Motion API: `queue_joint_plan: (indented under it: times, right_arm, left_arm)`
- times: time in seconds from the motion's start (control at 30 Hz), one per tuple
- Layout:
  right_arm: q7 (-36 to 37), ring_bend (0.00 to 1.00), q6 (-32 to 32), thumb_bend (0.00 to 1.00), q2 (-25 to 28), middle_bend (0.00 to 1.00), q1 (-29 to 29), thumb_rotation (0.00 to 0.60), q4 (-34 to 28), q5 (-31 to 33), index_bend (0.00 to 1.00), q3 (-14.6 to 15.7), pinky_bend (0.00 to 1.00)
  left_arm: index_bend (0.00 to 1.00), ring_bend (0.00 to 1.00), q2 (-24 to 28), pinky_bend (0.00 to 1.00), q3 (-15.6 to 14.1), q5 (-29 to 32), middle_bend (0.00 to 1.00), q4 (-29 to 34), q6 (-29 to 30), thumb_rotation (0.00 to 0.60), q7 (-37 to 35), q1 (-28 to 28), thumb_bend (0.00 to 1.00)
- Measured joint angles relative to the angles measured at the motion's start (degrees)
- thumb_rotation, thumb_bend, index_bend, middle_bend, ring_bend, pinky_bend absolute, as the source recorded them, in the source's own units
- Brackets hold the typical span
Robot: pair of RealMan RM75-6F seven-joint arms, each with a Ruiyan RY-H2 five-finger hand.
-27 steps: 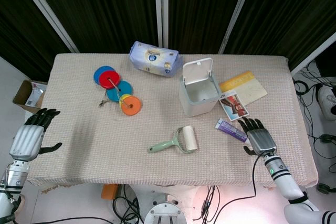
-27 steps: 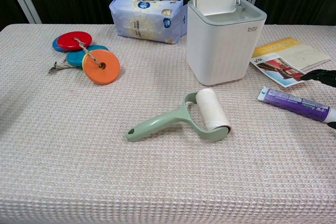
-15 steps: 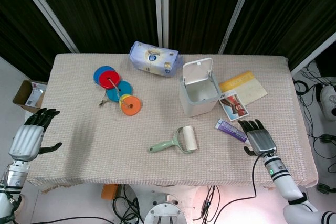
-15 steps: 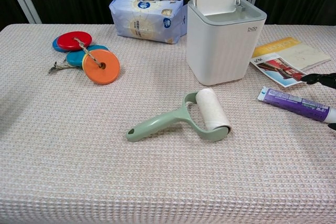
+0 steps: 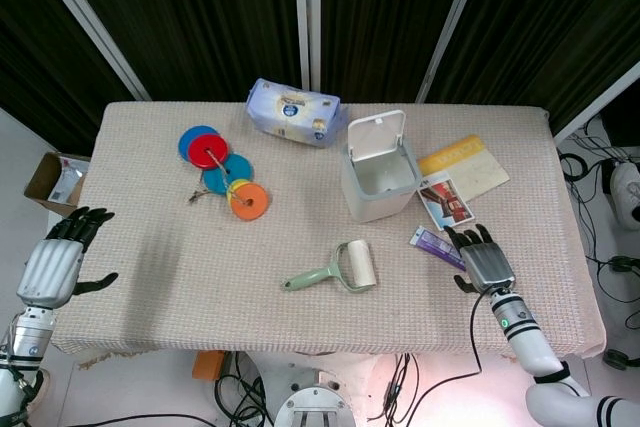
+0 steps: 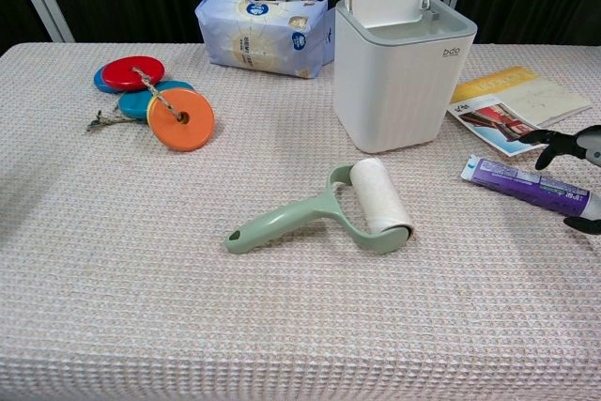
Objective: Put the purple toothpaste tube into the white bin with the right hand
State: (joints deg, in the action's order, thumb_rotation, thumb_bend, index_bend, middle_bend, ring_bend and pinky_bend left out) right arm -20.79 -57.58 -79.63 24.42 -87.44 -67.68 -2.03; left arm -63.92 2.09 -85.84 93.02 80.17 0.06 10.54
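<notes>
The purple toothpaste tube (image 5: pixel 436 245) (image 6: pixel 528 186) lies flat on the table, right of the white bin (image 5: pixel 377 181) (image 6: pixel 402 75), whose lid stands open. My right hand (image 5: pixel 484 260) (image 6: pixel 570 146) hovers over the tube's right end, fingers spread, holding nothing. In the chest view only its dark fingertips show at the right edge, above and beside the tube. My left hand (image 5: pixel 55 260) hangs off the table's left edge, fingers apart and empty.
A green lint roller (image 5: pixel 340 269) (image 6: pixel 343 206) lies in front of the bin. Booklets (image 5: pixel 460 173) (image 6: pixel 515 105) sit behind the tube. Coloured discs on a string (image 5: pixel 222 173) (image 6: pixel 150 100) and a tissue pack (image 5: pixel 293 112) (image 6: pixel 265 32) are farther left.
My right hand has crept left toward the tube, so that more of its fingertips show in the chest view. The tube and my left hand have not moved.
</notes>
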Motion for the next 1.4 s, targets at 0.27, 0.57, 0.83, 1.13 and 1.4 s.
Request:
queue_joint_plan:
  times: [0.27,0.57,0.83,1.13,1.4]
  right_arm:
    - [-3.6,0.15,1.3,0.27,-1.2,0.25,1.2,0.6,0.4,3.3,0.0,-0.4,0.08]
    - [-4.2,0.39,-0.1,0.35,-2.9,0.36,1.5,0.6,1.5,2.4,0.13,-0.1,0.3]
    - [-2.5,0.49,-2.9,0.44,-3.6,0.46,0.5,0.6,3.0,-1.6,0.42,0.7,0.39]
    - [-2.3,0.63,-4.7,0.54,-3.8,0.61,-0.1,0.6,3.3,-3.0,0.67,0.7,0.5]
    - [1.9,0.66,-9.0,0.56,-2.8,0.64,-1.2,0.6,3.4,-7.1,0.74,-0.2,0.53]
  left_arm:
    - [0.17,0.08,0.0,0.22,0.0,0.4,0.14,-0.3,-0.8,0.6,-0.5,0.2,0.02]
    - [0.18,0.08,0.0,0.22,0.0,0.5,0.14,-0.4,-0.9,0.6,-0.6,0.2,0.02]
    - [0.18,0.08,0.0,0.22,-0.1,0.5,0.14,-0.3,-1.1,0.6,-0.3,0.3,0.02]
    - [0.18,0.08,0.0,0.22,0.0,0.7,0.14,-0.3,-1.4,0.6,-0.4,0.4,0.02]
    - [0.18,0.08,0.0,0.22,0.0,0.8,0.14,-0.3,-1.2,0.6,-0.6,0.3,0.02]
